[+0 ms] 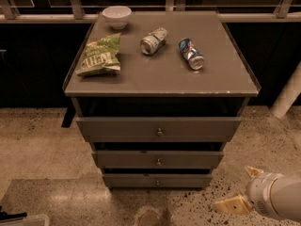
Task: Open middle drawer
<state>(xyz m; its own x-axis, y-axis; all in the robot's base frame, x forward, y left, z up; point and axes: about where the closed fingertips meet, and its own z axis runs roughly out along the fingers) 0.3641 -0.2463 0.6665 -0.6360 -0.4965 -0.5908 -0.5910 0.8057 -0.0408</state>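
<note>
The gripper (233, 188) hangs at the lower right of the frame, its fingers (231, 205) spread and empty, apart from the middle drawer (131, 159), which lies up and left.

Gripper (233, 188) bottom right, arm (282, 199) cut off by edge
</note>
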